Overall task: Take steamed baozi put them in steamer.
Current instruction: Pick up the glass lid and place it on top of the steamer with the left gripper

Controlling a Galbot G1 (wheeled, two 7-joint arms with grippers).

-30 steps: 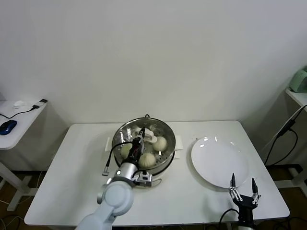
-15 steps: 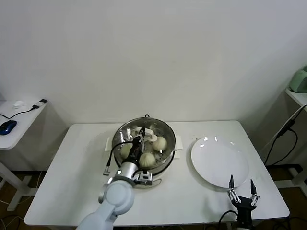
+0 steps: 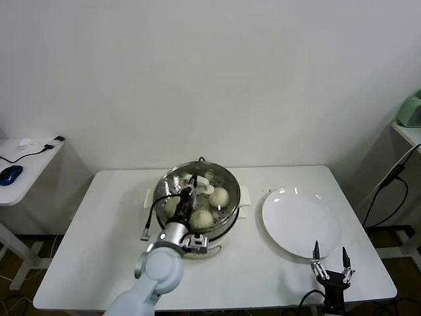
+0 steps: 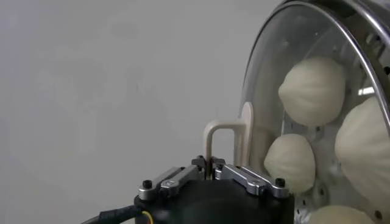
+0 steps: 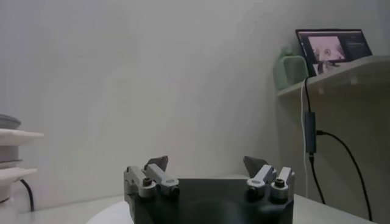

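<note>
The steamer point(image 3: 231, 179) stands at the table's middle. The glass lid point(image 4: 263, 73) lies over it, and several cream-white baozi point(image 3: 219, 196) show through the glass, also in the left wrist view point(image 4: 314, 90). My left gripper point(image 3: 189, 197) is above the steamer's near side. In the left wrist view it point(image 4: 210, 163) is shut on the lid's cream handle point(image 4: 220, 129). My right gripper point(image 3: 329, 249) hangs open and empty at the table's front right, just in front of the white plate point(image 3: 301, 220). It shows open in its own wrist view too point(image 5: 207, 161).
The white table point(image 3: 99, 224) carries only the steamer and the plate. A black cable point(image 3: 150, 217) runs beside the steamer's left handle. A side table with a blue mouse point(image 3: 10, 174) stands far left. A shelf with a green appliance point(image 3: 411, 110) is far right.
My right gripper has drawn slightly toward the table's front edge. The lid handle in my left gripper sits at about the same height over the steamer.
</note>
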